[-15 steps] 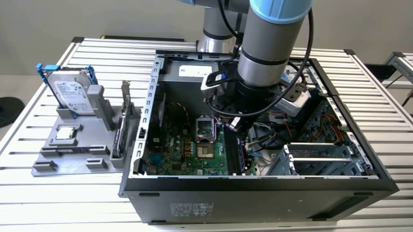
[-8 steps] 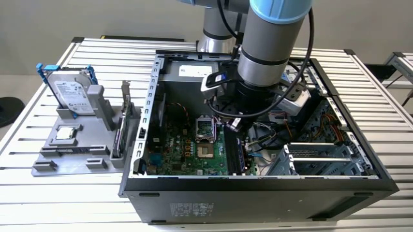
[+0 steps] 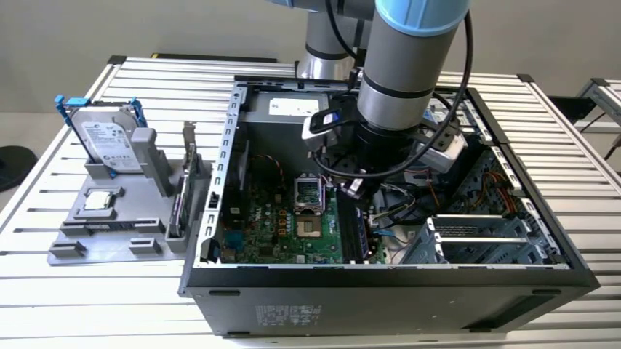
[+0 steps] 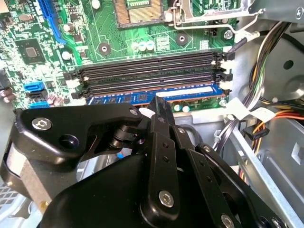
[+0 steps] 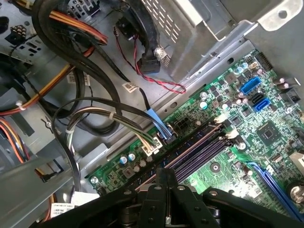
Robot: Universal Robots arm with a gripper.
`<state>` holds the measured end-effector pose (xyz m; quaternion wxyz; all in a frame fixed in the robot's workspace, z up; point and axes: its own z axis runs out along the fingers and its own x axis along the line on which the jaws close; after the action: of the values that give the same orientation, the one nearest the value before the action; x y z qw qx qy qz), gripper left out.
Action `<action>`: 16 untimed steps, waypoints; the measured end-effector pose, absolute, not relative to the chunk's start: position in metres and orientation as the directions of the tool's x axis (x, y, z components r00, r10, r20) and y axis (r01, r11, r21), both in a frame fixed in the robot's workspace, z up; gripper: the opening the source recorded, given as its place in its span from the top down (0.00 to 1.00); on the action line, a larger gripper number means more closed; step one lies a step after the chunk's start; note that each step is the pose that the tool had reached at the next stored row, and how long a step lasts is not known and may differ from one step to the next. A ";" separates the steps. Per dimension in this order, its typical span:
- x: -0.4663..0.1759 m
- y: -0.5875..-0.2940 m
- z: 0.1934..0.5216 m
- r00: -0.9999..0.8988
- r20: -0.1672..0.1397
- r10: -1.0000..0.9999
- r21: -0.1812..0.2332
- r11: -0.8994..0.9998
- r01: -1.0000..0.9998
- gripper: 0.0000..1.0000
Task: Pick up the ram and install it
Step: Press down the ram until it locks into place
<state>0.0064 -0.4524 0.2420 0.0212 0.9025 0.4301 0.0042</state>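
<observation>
The ram (image 4: 156,96) sits in the slot of the motherboard (image 4: 142,52) nearest the gripper (image 4: 159,107), and in the second wrist view it shows as a long blue strip with a white label. Three empty black ram slots (image 4: 147,71) lie just beside it, on the side towards the silver processor socket (image 4: 137,9). The gripper is right over the ram, about halfway along it. Its black fingers (image 4: 164,114) are pressed close together, and their tip touches or nearly touches the top edge of the ram; I cannot tell if they pinch it. In the first wrist view the gripper (image 5: 166,178) points down at the same row of slots (image 5: 194,154), next to bundles of black, orange and yellow cables (image 5: 71,61). In the exterior view the robot arm (image 3: 403,73) reaches down into the open computer case (image 3: 388,276), which lies on the slatted metal worktop (image 3: 97,291). On the exterior view's left, well apart from the case, a grey holder (image 3: 116,225) carries a hard drive (image 3: 105,138) standing up with blue rails, and a small square chip (image 3: 100,200) lies flat in front of it.
</observation>
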 end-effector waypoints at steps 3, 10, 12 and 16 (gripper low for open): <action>0.006 -0.452 0.242 0.620 -0.011 0.785 0.042 -0.619 0.784 1.00; 0.006 -0.452 0.242 0.599 -0.011 0.801 0.041 -0.598 0.800 1.00; 0.006 -0.452 0.242 0.593 -0.011 0.805 0.041 -0.592 0.805 1.00; 0.006 -0.452 0.242 0.581 -0.011 0.814 0.041 -0.580 0.813 1.00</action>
<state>0.0064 -0.4524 0.2420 0.0208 0.8889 0.4576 0.0045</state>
